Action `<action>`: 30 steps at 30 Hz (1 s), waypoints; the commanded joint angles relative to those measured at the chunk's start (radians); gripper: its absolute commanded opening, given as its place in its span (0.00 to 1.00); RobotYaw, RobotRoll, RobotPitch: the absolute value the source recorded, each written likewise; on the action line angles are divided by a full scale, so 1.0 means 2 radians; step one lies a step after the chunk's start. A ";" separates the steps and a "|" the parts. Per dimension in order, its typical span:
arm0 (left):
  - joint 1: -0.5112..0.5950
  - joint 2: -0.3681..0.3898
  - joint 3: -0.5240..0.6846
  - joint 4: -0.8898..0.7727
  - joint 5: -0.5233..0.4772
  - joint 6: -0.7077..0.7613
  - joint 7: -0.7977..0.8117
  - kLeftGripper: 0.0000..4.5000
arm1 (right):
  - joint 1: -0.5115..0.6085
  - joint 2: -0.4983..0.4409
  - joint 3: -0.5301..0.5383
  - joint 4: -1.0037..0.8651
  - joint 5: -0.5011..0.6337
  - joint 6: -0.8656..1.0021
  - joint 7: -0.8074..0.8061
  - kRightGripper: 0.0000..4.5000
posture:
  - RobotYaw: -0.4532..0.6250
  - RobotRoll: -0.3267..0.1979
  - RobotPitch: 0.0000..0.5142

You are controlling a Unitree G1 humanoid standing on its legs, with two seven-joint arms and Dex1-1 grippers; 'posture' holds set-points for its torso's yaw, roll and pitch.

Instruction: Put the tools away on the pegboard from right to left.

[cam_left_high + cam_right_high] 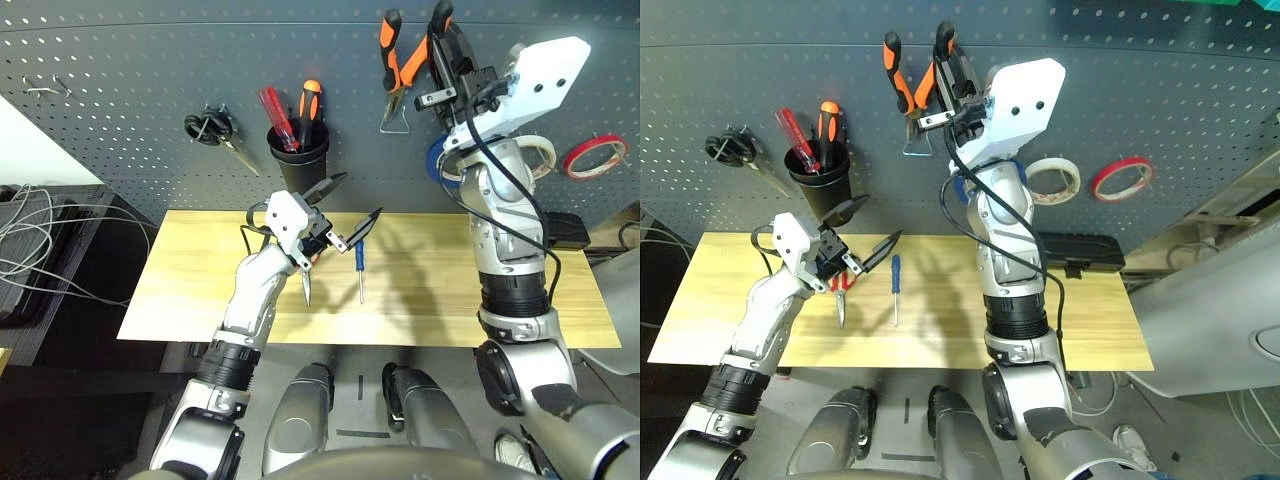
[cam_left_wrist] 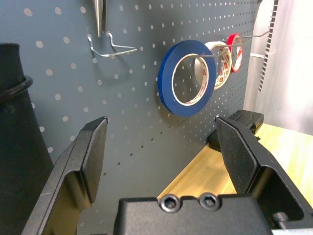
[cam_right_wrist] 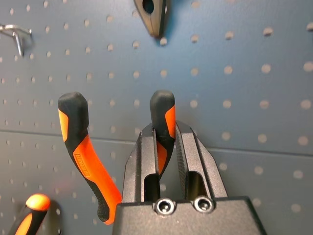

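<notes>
1. Blk cup hung on pegboard, held 2 tools upright-ish: one w/ red hdl, one w/ orange-&-blk hdl; hdls stuck out top, lower ends hidden inside.
2. Orange-&-blk pliers were on pegboard, hdls up, noses down in a wire hook, to the R of cup. R pincer was clamped on one hdl.
3. L pincer was wide apart, nothing btwn its fingers, near cup & over back of worktop.
4. Blue tape ring hung on its hook, next to white tape roll, then red tape roll. Blk-hdl scissors hung L of cup.
5. Worktop: pale wood grain. Sm. blue-hdl screwdriver & red-hdl scissors lay on it side by side, apart, hdls twd pegboard. Blk case sat at back, R end, by pegboard.
6. Room: grey flr below; white cables tangled at L; a shoe on flr, lower R.
7. Writing: tiny lettering on a pliers hdl, couldn't be read.
</notes>
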 commanded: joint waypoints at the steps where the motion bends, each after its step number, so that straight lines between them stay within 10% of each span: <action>1: 0.008 -0.001 -0.003 0.003 0.004 0.001 -0.001 1.00 | -0.004 0.000 -0.005 -0.018 0.006 0.004 -0.004 0.07 | 0.51 0.62 0.40; 30: 0.008 -0.001 -0.004 0.001 0.005 0.005 -0.001 1.00 | 0.030 0.008 0.007 0.034 -0.007 -0.019 -0.005 0.07 | 0.52 0.62 0.42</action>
